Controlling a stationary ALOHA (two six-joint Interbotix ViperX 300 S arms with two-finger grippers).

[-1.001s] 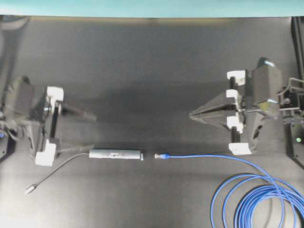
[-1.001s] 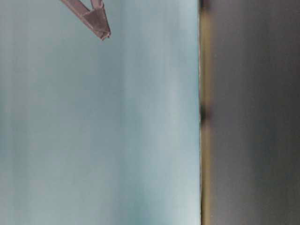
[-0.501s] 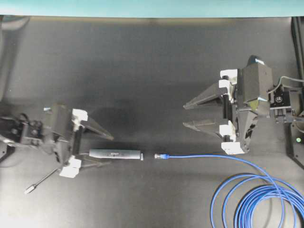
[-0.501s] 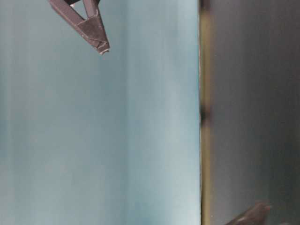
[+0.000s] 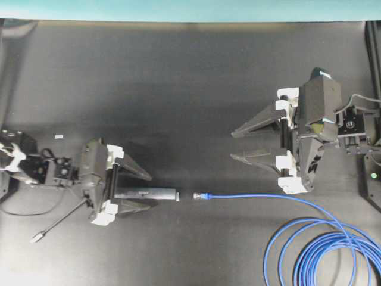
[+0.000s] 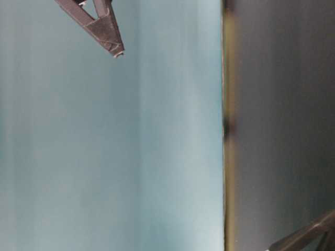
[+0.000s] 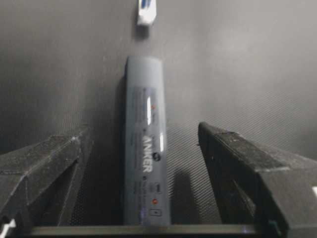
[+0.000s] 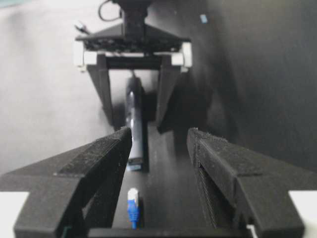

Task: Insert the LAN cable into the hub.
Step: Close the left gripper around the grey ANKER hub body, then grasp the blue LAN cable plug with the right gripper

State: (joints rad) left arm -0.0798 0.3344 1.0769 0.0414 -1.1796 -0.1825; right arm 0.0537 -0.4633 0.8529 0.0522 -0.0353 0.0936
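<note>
Nearest the left wrist camera, the left pincer (image 7: 148,163) is sitting spread, one finger on either side of the Anker hub (image 7: 146,148) and neither touching it. The hub is lying flat along the gap between them, its far end pointing at the clear plug (image 7: 147,11) of the LAN cable (image 5: 268,195), which is resting just beyond with a small gap between.

The step in hand looks like seizing the hub. To do it well, the fingers should be closing squarely on the long flanks (not on the grey cord (image 5: 59,221) trailing behind), near the rear, so the port end is staying free and the bar is not twisting out of line with the plug.

Farther off, the right pincer (image 5: 233,146) is hanging spread too, holding nothing, up and to one side of the plug; the cable's blue loops are piling at the overhead view's lower right.

The surface (image 5: 178,89) is a matte black mat; beyond its far edge a pale teal wall (image 5: 178,9) is showing.
</note>
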